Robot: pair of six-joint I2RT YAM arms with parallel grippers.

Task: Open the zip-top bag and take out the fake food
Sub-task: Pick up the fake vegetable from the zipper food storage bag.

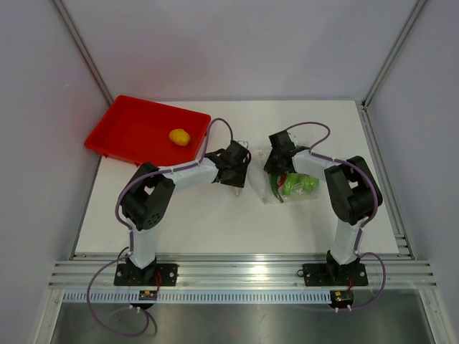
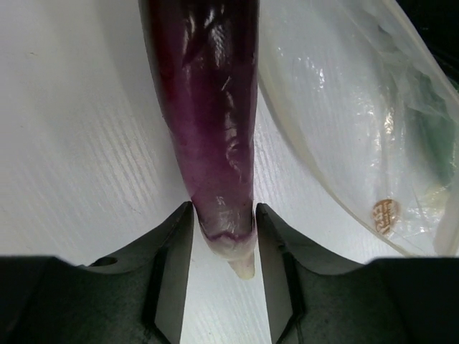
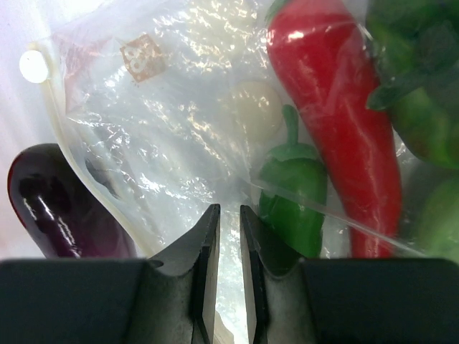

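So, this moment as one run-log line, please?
left gripper: open around purple eggplant | right gripper: pinches zip-top bag | yellow fruit: in red tray

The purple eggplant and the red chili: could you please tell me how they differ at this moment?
The purple eggplant lies on the table beside the zip-top bag; the red chili is inside the bag. The eggplant's pale tip sits between the fingers of the left gripper; no gripper holds the chili. Both are long, glossy and tapered.

The right gripper (image 3: 228, 215) apparently pinches the zip-top bag (image 3: 165, 129); red chili (image 3: 337, 122) and green pepper (image 3: 294, 197) inside it, purple eggplant (image 3: 50, 208) outside.
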